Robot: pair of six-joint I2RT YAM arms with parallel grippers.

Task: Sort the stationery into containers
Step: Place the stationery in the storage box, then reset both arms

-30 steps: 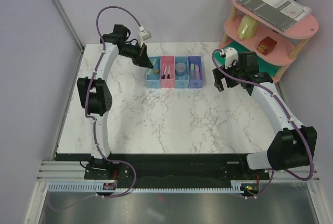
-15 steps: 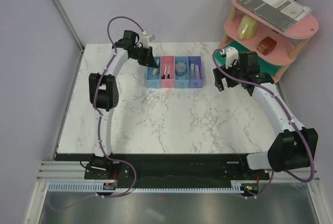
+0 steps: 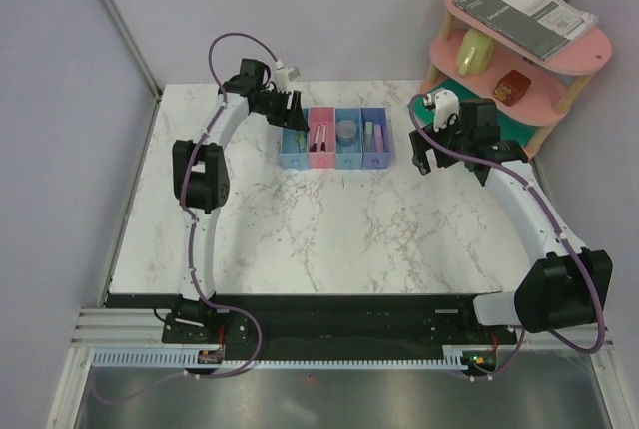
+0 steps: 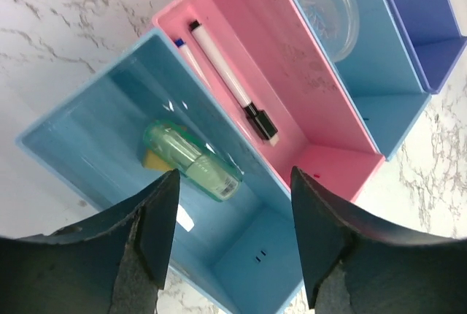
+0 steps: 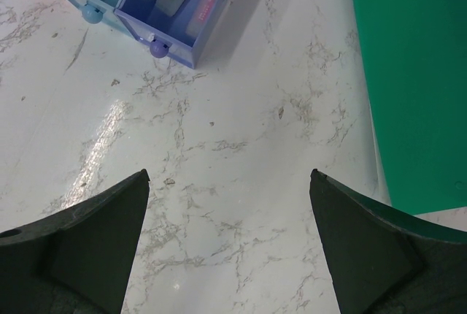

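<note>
The containers stand as a joined row of four trays at the back of the table. My left gripper hangs open just above the leftmost light blue tray. A pale green marker lies in that tray on a small yellow item, clear of both fingers. The pink tray holds a white pen with a black cap and a second thin pen beside it. A round clear roll lies in the third tray. The purple tray holds green and pink markers. My right gripper is open over bare marble to the right of the row.
A pink tiered shelf stands at the back right with a grey notebook on top and small items on its lower tiers. A flat green mat lies under it, just right of my right gripper. Walls close in the table's left and back.
My left arm came down over the leftmost tray, then its jaws opened. The green marker now lies loose in that tray. The right arm has stayed put.
</note>
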